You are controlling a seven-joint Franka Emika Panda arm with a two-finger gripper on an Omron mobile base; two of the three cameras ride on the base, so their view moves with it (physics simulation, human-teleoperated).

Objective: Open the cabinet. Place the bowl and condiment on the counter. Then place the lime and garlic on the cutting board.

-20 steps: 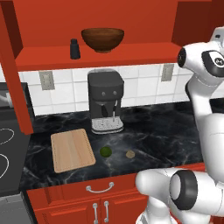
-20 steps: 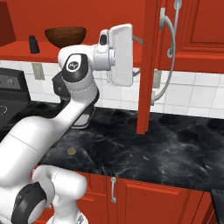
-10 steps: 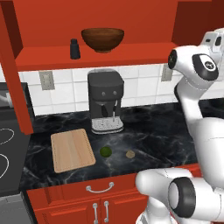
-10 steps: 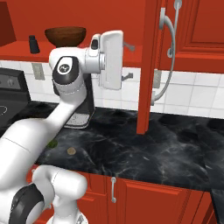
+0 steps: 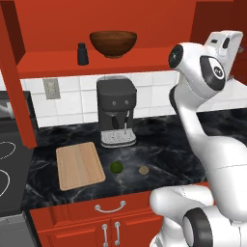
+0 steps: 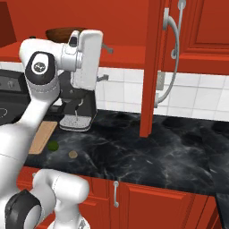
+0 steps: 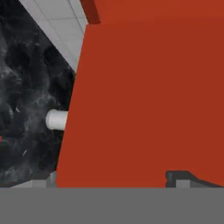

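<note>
The red wall cabinet stands open, its left door [image 5: 17,82] swung out and its right door [image 6: 150,67] edge-on with a long silver handle [image 6: 172,53]. On its shelf sit the brown bowl [image 5: 113,43] and, left of it, the dark condiment shaker [image 5: 83,54]. On the black counter [image 5: 164,154] lie the cutting board [image 5: 79,165], the lime [image 5: 116,167] and the garlic [image 5: 143,170], both right of the board. My gripper [image 6: 107,63] is open and empty at shelf height, between the bowl [image 6: 58,33] and the right door. In the hand view the gripper [image 7: 113,181] faces a red panel close up.
A dark coffee machine [image 5: 116,113] stands on the counter under the shelf, behind the lime. A stove [image 5: 7,169] is at the far left. Lower red cabinets with short handles [image 5: 110,208] run along the front. The counter stretch [image 6: 179,152] right of the open door is bare.
The arm has swung left, away from the right door's handle and towards the open shelf. The gripper stays open. Bowl, condiment, lime and garlic have not moved.
</note>
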